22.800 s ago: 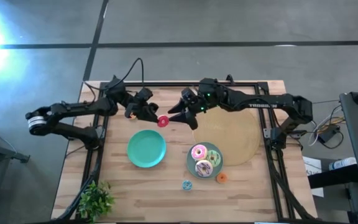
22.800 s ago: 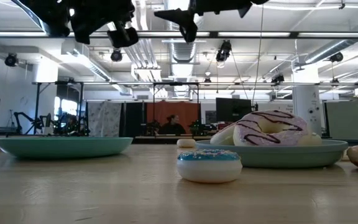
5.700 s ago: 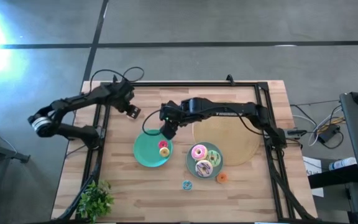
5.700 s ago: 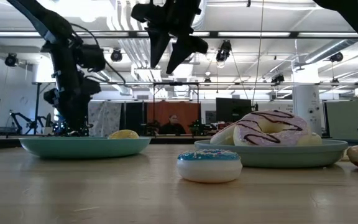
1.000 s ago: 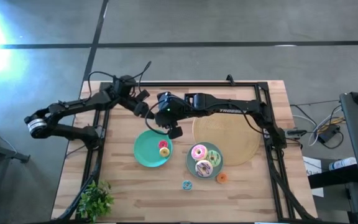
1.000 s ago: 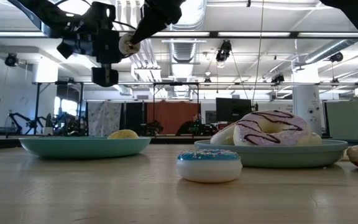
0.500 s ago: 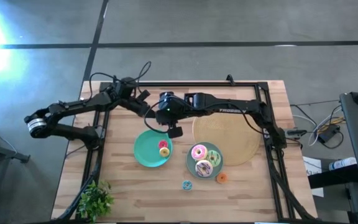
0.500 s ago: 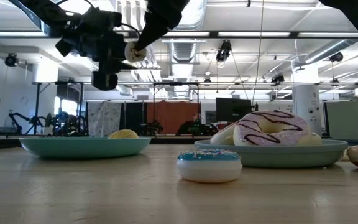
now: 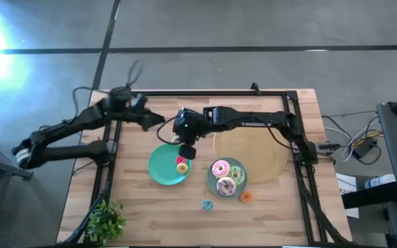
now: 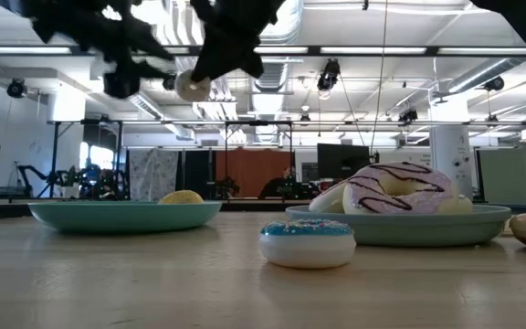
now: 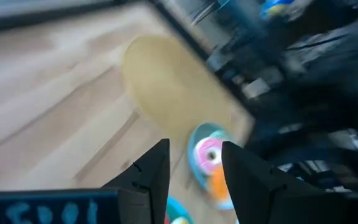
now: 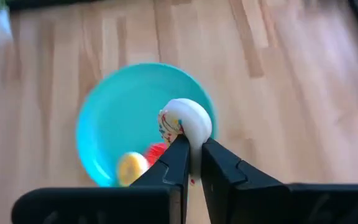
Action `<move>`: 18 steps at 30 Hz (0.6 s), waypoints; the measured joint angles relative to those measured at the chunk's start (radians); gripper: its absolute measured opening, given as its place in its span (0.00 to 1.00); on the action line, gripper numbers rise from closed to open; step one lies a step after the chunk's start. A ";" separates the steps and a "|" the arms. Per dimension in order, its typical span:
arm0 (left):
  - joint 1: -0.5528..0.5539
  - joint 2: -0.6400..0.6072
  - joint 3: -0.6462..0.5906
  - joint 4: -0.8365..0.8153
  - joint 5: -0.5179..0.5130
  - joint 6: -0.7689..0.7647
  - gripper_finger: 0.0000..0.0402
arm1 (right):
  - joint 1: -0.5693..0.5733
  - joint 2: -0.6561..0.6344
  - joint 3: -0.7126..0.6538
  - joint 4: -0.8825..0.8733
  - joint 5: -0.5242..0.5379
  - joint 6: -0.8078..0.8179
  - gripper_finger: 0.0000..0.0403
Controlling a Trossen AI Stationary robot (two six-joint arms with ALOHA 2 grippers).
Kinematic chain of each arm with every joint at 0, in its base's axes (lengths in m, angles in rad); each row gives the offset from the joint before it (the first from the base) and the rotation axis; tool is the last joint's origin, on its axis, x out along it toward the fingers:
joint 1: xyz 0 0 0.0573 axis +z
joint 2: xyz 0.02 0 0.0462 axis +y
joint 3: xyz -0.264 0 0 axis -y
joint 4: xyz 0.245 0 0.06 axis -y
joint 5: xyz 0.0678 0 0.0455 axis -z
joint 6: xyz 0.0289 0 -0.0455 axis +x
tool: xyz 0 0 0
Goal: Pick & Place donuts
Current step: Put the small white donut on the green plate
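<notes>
The right gripper (image 12: pixel 192 163) clenches a white donut (image 12: pixel 187 122) above the teal plate (image 12: pixel 104 118), half hiding a red donut (image 12: pixel 156 151); the blurred left gripper (image 11: pixel 193 167) hangs released, well apart

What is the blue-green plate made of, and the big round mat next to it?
The teal plate looks like smooth plastic, one even colour with a soft sheen. The tan mat seems woven straw or fibre, matte, though its weave is hard to make out.

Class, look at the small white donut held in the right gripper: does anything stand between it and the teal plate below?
Nothing visible does. The right gripper holds the white donut in open air above the teal plate, whose two small donuts lie off to one side.
</notes>
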 joint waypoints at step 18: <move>-0.052 -0.409 -0.006 -0.004 0.037 -0.097 0.30 | 0.006 0.020 -0.353 0.540 -0.096 0.802 0.06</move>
